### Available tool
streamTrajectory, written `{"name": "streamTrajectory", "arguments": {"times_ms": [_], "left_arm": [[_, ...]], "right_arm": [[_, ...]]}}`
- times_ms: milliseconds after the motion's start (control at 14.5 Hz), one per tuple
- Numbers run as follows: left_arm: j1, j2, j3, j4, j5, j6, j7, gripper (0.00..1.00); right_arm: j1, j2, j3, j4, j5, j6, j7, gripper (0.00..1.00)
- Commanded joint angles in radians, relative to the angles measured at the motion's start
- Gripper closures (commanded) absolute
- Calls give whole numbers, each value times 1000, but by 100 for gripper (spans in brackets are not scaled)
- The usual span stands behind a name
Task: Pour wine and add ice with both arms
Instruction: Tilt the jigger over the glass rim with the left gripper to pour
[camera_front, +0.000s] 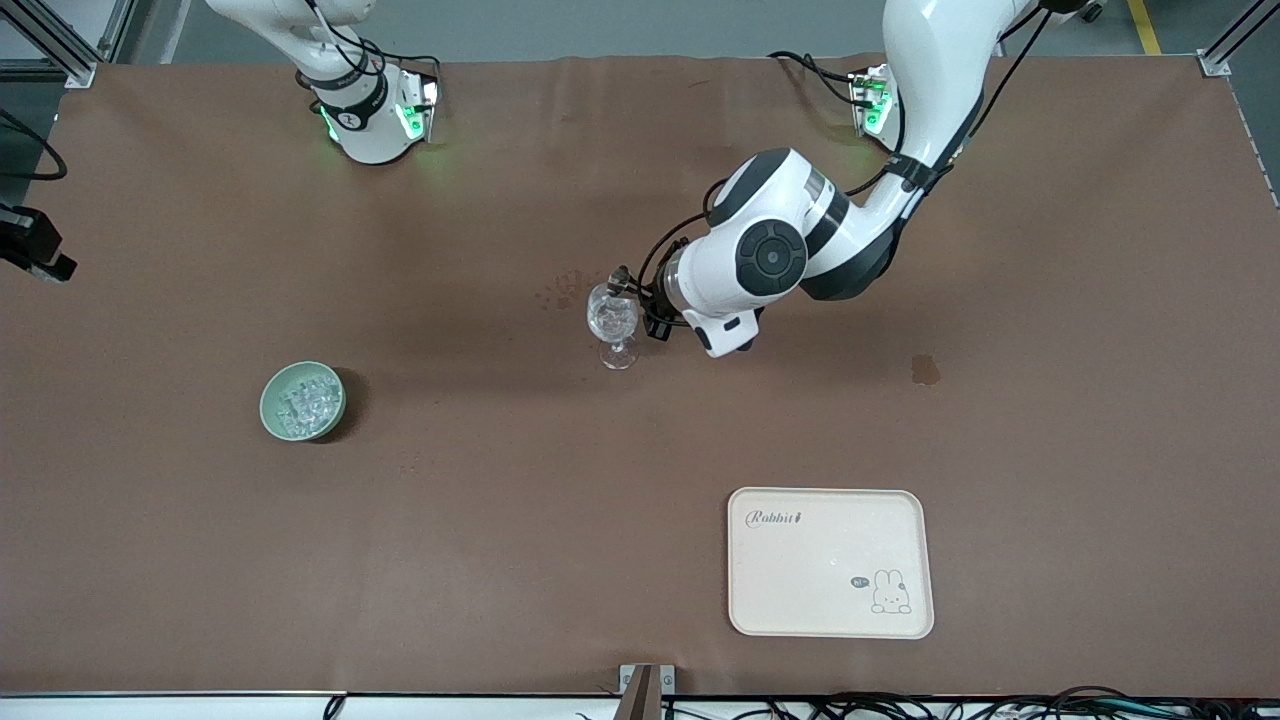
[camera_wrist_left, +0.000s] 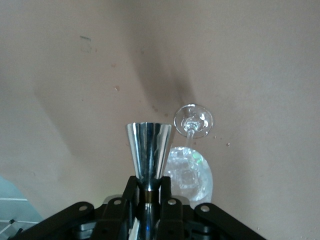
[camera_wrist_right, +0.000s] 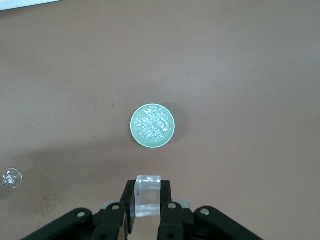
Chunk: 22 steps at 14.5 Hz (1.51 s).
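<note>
Metal cup (camera_wrist_left: 148, 156): you will find it clamped by its narrow waist in the left gripper (camera_wrist_left: 148, 197), tipped over on its side, mouth close beside the bowl of the wine glass (camera_front: 613, 318). The glass stands upright near the table's middle. No liquid can be made out in cup or glass. Judgement: the pour is under way or just finishing; you cannot confirm wine in the glass from these views.

Ice: the right gripper (camera_wrist_right: 148, 200) is closed on a single clear ice cube (camera_wrist_right: 148, 195), held high over the table above the pale green bowl (camera_wrist_right: 135, 131). The heap of cubes (camera_front: 305, 402) sits in that bowl, toward the right arm's end of the table and a little nearer the front camera than the glass. Judgement: cube picked, not yet delivered; carrying it to the glass is what remains.

View notes: only the right wrist view clearly shows the held cube and closed fingers; the front view shows that arm's base and part of its gripper. The left wrist and front views show the grip on the cup and glints in the glass, possibly ice, not certain. The front view alone shows the cream tray (camera_front: 830, 600), nearest the camera, toward the left arm's end.
</note>
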Motion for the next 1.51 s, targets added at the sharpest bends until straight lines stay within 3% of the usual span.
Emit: {"name": "streamTrajectory", "arguments": {"times_ms": [0,1446], "left_arm": [[-8,-9,6,1,45,9,-56,100],[-68,-6,6,51,293,9,-328,100]], "right_arm": [[4,-18,-2,-13,6,5,8,99],[6,-18,-2,-13,8,9,8,99]]}}
